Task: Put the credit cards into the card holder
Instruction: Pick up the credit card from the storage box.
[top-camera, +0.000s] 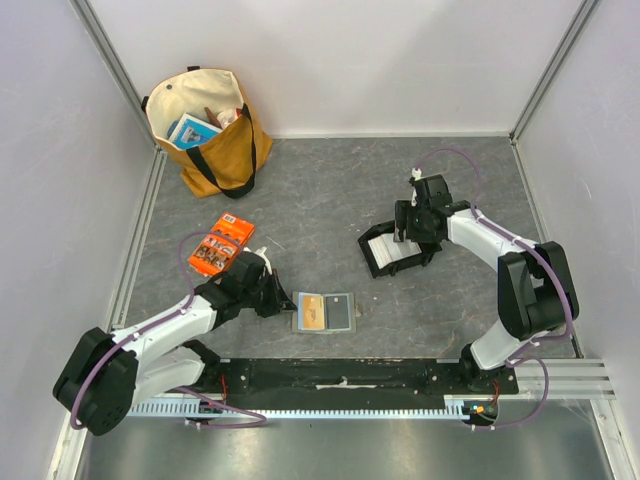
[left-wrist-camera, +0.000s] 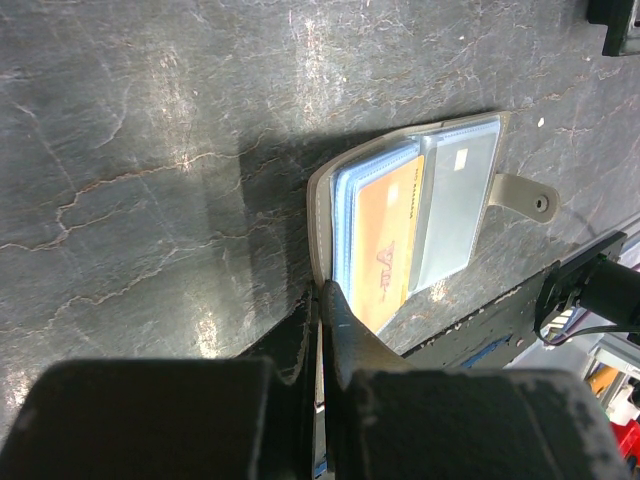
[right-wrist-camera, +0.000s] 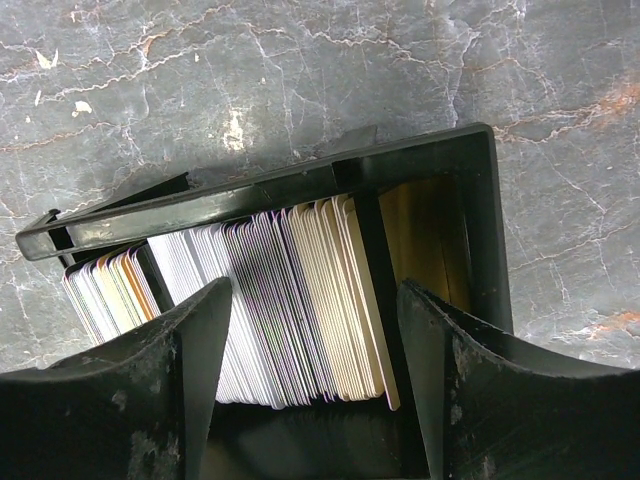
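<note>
The card holder (top-camera: 323, 312) lies open on the dark table, an orange card (left-wrist-camera: 385, 245) showing in its clear sleeves and its snap tab (left-wrist-camera: 525, 195) to the right. My left gripper (left-wrist-camera: 322, 292) is shut, its tips pinching the holder's pale left cover edge (left-wrist-camera: 315, 225). The credit cards (right-wrist-camera: 290, 300), white, purple-edged and tan, stand on edge in a black tray (right-wrist-camera: 300, 185). Above them my right gripper (right-wrist-camera: 312, 300) is open. One finger is on each side of the stack, touching no card. From above, the right gripper (top-camera: 415, 235) hangs over the tray (top-camera: 372, 262).
An orange printed packet (top-camera: 220, 245) lies left of centre. A tan tote bag (top-camera: 210, 130) with items inside stands at the back left corner. White walls close three sides. A black rail (top-camera: 340, 375) runs along the near edge.
</note>
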